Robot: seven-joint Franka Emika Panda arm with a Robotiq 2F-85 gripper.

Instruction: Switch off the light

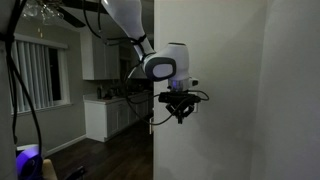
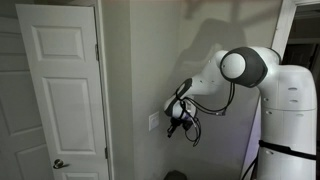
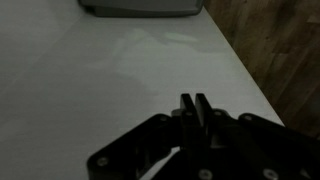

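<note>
The light switch is a small white wall plate point(image 2: 154, 121) on the narrow wall next to the door. In the wrist view it does not show. My gripper point(image 2: 175, 123) hangs close to the wall, just beside the plate and a short way off it. Its two fingers point(image 3: 196, 102) are pressed together with nothing between them, pointing down. In an exterior view the gripper point(image 1: 180, 108) is in front of the wall's face and the switch is partly visible just behind it. A ceiling fan lamp shows and the room is dim.
A white panelled door point(image 2: 60, 90) with a knob point(image 2: 60, 163) stands beside the switch wall. The robot's white base point(image 2: 292, 110) is close by. Kitchen cabinets point(image 1: 105, 115) lie beyond the wall corner. Wood floor point(image 3: 285, 50) shows past the wall's edge.
</note>
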